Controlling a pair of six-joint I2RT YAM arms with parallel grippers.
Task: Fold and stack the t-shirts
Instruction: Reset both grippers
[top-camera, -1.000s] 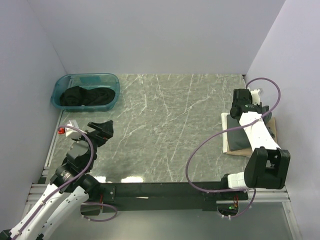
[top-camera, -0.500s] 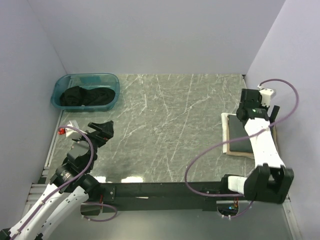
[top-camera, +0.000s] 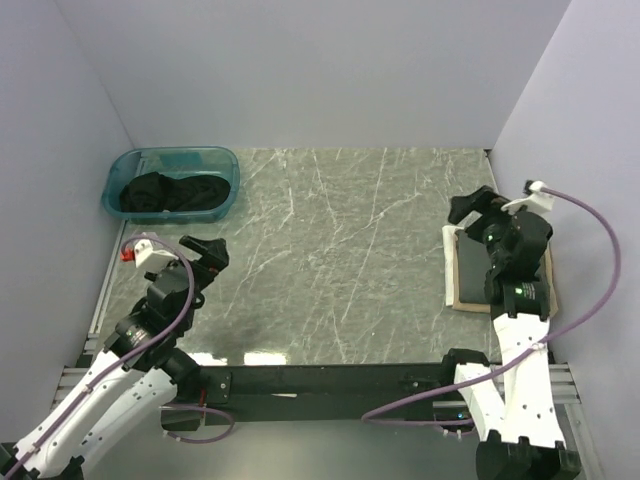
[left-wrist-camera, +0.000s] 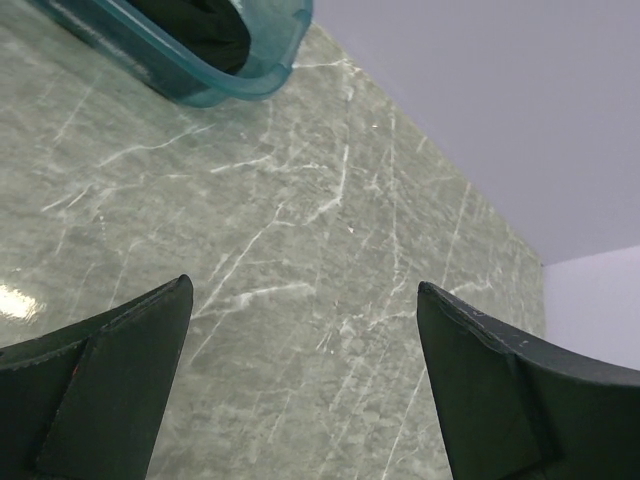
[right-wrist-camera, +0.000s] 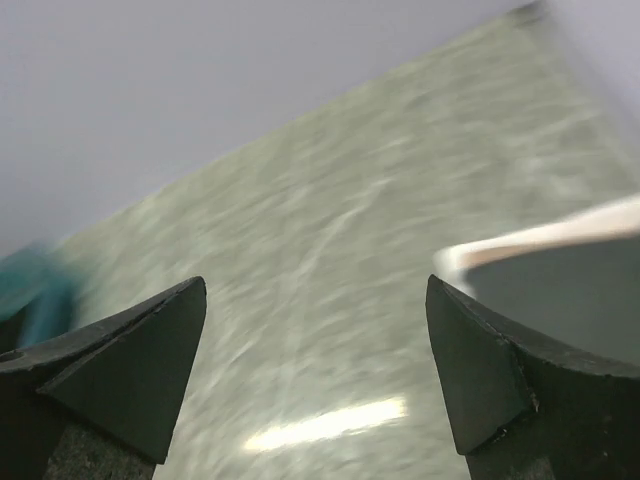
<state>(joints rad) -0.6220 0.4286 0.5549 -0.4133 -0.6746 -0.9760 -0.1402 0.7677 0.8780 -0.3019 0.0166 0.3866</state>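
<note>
A folded stack of shirts (top-camera: 470, 272) is seen at the right edge, a dark one uppermost. Black shirts (top-camera: 165, 193) are left bundled in the tub (top-camera: 112, 185), far left, so folding is judged unfinished. The left gripper (left-wrist-camera: 302, 290) and right gripper (right-wrist-camera: 315, 285) are held wide apart, empty.

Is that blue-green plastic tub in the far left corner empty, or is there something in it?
Not empty: crumpled black cloth lies heaped inside the tub, covering most of its floor.

Dark grey shirt (top-camera: 472, 275) lies folded flat atop the tan shirt (top-camera: 470, 306), right side; black shirts (top-camera: 170, 193) bunched in the tub (top-camera: 112, 182).
</note>
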